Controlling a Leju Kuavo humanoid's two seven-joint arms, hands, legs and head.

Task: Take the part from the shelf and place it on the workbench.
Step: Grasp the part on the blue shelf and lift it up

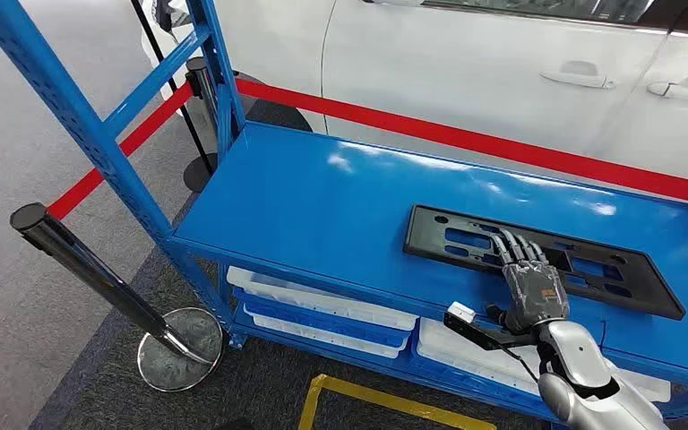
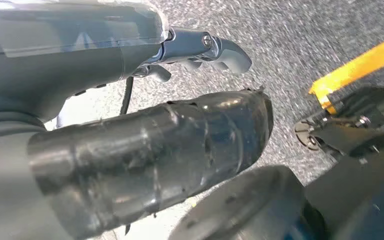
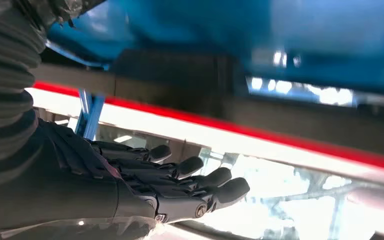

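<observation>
Fingers (image 1: 512, 249) of right hand (image 1: 532, 288) lie flat, together, over the part (image 1: 618, 278) on the shelf (image 1: 322, 206), reaching to take it.

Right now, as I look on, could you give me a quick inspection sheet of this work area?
Surface: blue shelf top, glossy, bare around the part.
Job's things: black flat part lying flat on the shelf top.
Clutter: white trays on the level below.
Robot hands: right robot hand lies over the part, fingers extended; left robot hand hangs above the floor, holding nothing.
Cables: thin black wire at the right wrist.
Surroundings: white car, red barrier tape, metal post, yellow floor marking.
</observation>
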